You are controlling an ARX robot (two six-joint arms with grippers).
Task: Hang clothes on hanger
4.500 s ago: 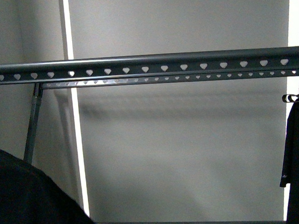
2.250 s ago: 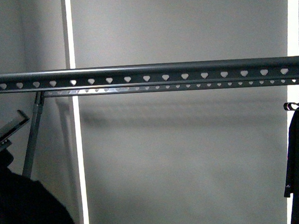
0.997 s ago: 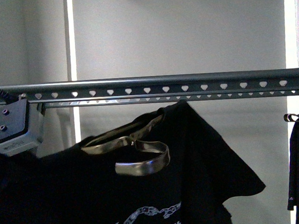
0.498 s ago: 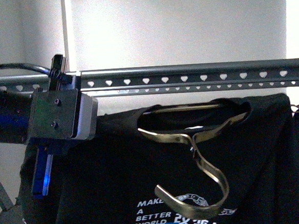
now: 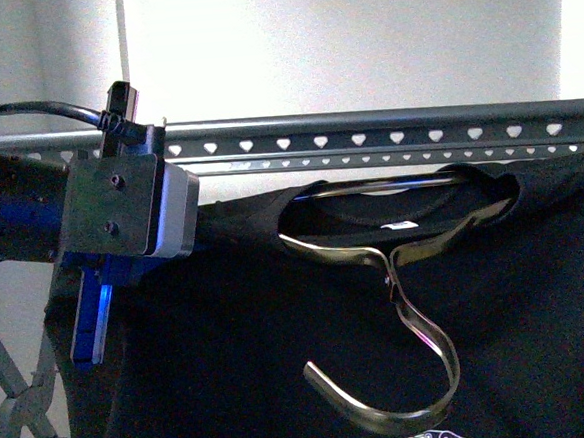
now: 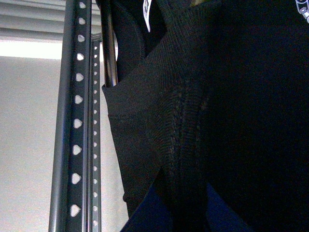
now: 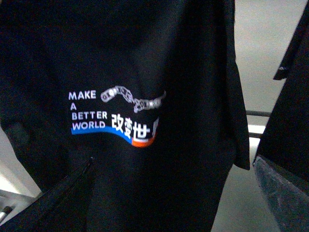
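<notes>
Left gripper (image 5: pixel 90 318) clamped on T-shirt (image 5: pixel 241 353) shoulder, left of frame, lifting it just under rack rail (image 5: pixel 386 132); hook hanger (image 5: pixel 426 345) dangles centre, not on rail; right gripper (image 7: pixel 280 193) state unreadable.

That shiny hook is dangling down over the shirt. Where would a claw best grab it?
Probably the hook by its narrow shank, just under the twist, coming from the front. The shirt lies right behind it, so there is no way in from there, and the curved end must be left free to catch the rail.
</notes>
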